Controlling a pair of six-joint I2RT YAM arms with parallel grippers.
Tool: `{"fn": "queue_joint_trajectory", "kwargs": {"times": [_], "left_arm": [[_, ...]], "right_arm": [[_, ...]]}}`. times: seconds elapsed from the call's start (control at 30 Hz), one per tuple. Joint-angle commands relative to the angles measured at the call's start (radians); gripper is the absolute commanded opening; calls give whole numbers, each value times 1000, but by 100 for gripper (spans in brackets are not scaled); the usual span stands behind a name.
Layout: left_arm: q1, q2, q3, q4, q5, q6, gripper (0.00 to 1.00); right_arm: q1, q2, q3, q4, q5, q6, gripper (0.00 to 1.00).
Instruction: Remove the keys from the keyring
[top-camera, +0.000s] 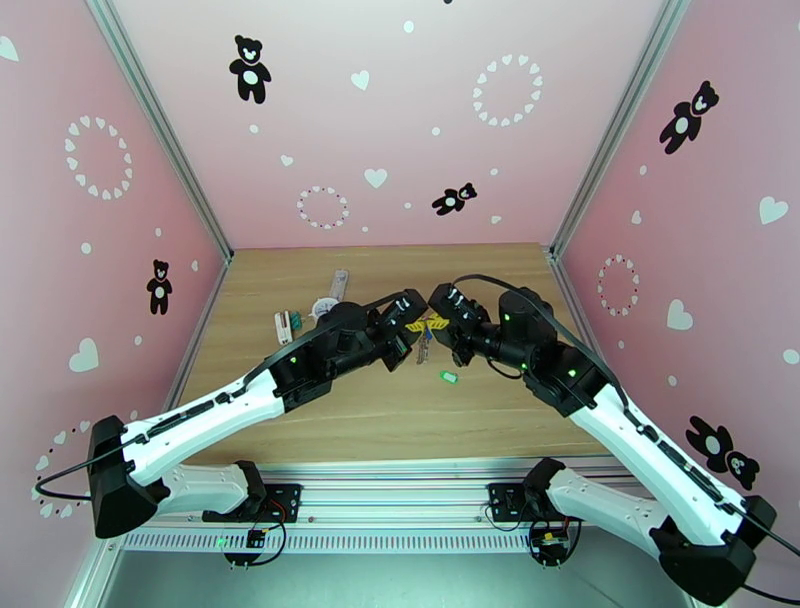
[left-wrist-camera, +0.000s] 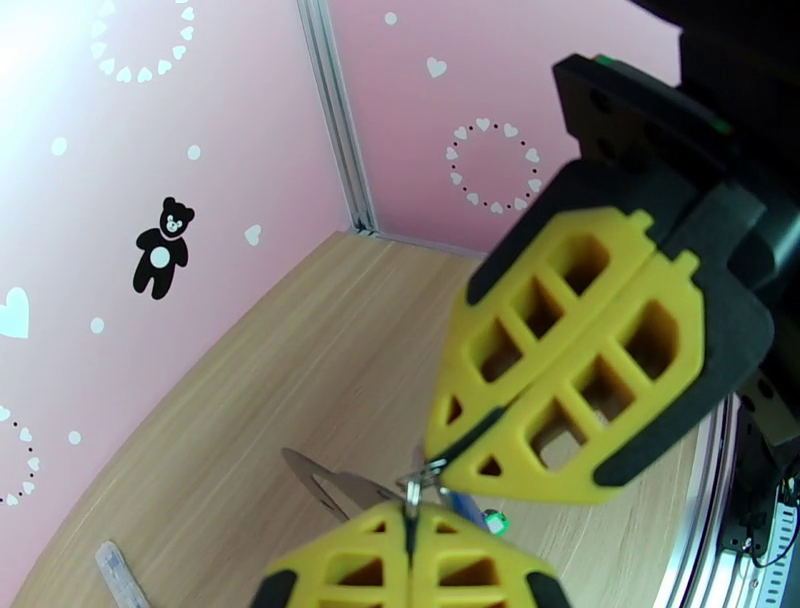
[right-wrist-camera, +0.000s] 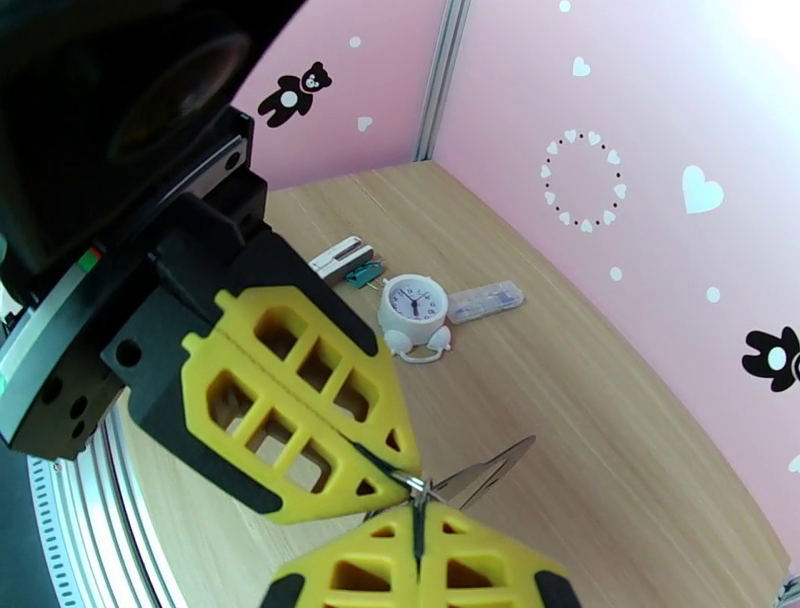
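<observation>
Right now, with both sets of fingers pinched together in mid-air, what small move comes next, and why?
Probably ease the right fingers slightly away from the left fingers, both kept shut. Both pinch the keyring at one spot in mid-air; the green key already lies on the table, while something blue, likely the other key, hangs below the pinch.

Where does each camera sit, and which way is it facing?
Top external: above, behind the bases, looking down on the table; both arms show, left gripper and right gripper meeting.
Left wrist: on the left arm, facing the right gripper; own fingertips at bottom.
Right wrist: on the right arm, facing the left gripper and clock; own fingertips at bottom.
Shared: both wrist views show shut tips pinching the keyring.
</observation>
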Motion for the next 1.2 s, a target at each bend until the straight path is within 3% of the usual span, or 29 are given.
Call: {"fn": "queue_joint_trajectory", "kwargs": {"times": [0.0, 0.4, 0.57, 0.87, 1.03, 1.17], "left_arm": [[1, 5, 70, 8, 39, 38, 3], [1, -37, 67, 13, 48, 23, 8], [2, -91, 44, 24, 82, -5, 29], [10, -199, 8, -17, 128, -16, 39], [41, -224, -52, 0, 142, 50, 47], [79, -220, -99, 26, 224, 124, 49]], "right_arm": [[-2, 27, 39, -13, -103, 58, 0], [-22, 28, 34, 10, -125, 131, 0], [-49, 28, 39, 14, -179, 147, 0], [-130, 26, 56, -44, -350, 139, 0], [-158, 13, 52, -68, -415, 125, 0], [-166, 1, 52, -77, -437, 115, 0]]}}
